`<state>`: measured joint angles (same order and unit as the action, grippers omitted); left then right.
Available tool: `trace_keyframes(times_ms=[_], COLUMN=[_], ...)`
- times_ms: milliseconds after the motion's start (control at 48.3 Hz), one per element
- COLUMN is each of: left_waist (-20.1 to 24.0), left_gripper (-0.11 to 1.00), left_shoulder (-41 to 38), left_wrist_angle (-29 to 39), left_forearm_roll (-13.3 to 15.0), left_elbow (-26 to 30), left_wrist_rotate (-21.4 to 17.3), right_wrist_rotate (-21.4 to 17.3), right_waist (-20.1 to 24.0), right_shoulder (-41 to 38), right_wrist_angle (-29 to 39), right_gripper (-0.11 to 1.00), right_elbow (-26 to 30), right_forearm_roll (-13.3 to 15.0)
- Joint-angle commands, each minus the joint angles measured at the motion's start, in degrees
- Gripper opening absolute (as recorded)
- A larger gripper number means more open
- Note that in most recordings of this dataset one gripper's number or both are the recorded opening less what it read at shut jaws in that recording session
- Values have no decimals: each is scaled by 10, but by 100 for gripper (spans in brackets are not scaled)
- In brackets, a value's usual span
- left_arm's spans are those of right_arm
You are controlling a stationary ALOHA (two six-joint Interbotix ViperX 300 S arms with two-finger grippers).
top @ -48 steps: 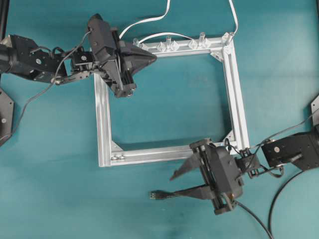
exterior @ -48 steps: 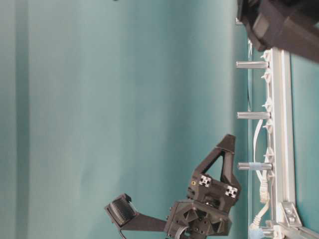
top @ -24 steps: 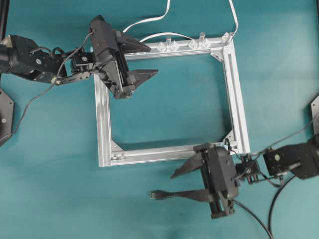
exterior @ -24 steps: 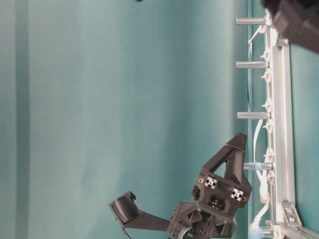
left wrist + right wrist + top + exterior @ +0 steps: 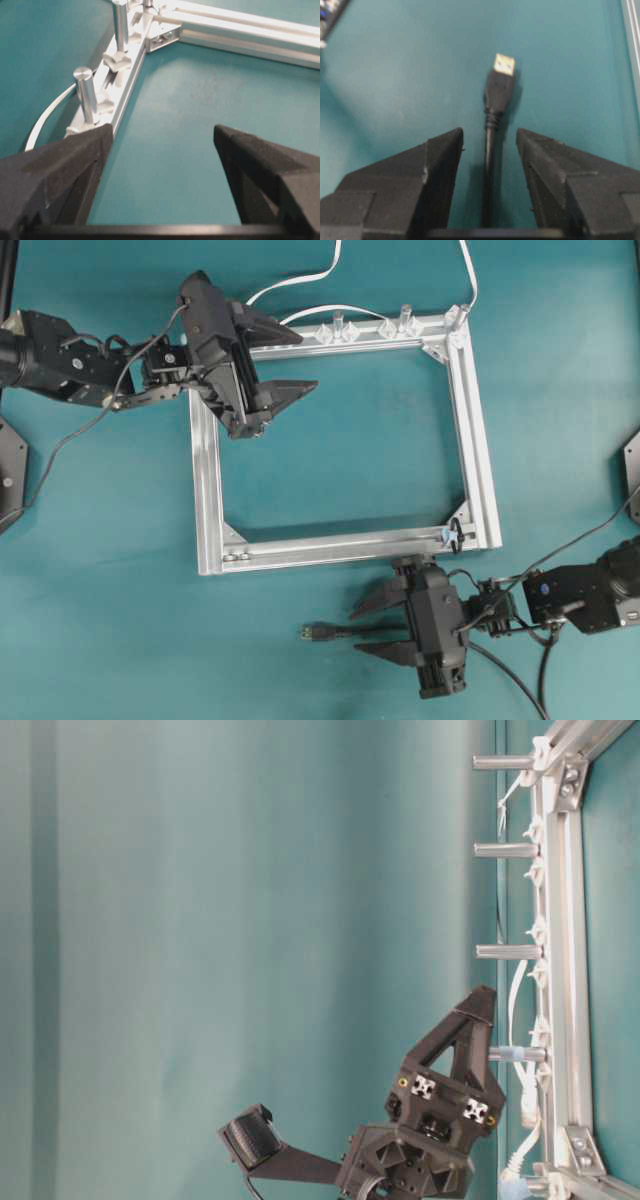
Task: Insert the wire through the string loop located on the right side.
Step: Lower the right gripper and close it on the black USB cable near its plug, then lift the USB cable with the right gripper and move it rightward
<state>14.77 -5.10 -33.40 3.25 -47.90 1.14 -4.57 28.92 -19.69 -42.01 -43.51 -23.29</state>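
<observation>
One silver frame [image 5: 478,430] lies flat on the teal tabletop [image 5: 340,450].

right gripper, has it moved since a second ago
Yes. In the overhead view the right gripper has slid down the picture, away from the silver frame's bottom bar that it overlapped earlier, and now straddles the wire on the table.

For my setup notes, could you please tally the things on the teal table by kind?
Square silver aluminium frame: 1
Upright silver metal pegs along the frame's top bar: 5
Thin black wire with USB plug: 1
Tiny black string loop: 1
White cables: 2
Black robot grippers, left and right: 2
Total: 12
</observation>
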Motion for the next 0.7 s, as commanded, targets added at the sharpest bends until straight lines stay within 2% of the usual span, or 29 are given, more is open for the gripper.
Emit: trace_keyframes(times_ms=[0, 684], left_waist=[-3, -5], left_gripper=[87, 86], left_shoulder=[12, 11], left_wrist_angle=[-3, -3], left_forearm_roll=[-3, -3], left_elbow=[9, 6], left_wrist_rotate=[8, 11], right_wrist_rotate=[2, 2], right_waist=[1, 1], right_shoulder=[4, -10], right_wrist_angle=[-4, 2], right_gripper=[75, 75], right_elbow=[7, 4], right_forearm_roll=[-3, -15])
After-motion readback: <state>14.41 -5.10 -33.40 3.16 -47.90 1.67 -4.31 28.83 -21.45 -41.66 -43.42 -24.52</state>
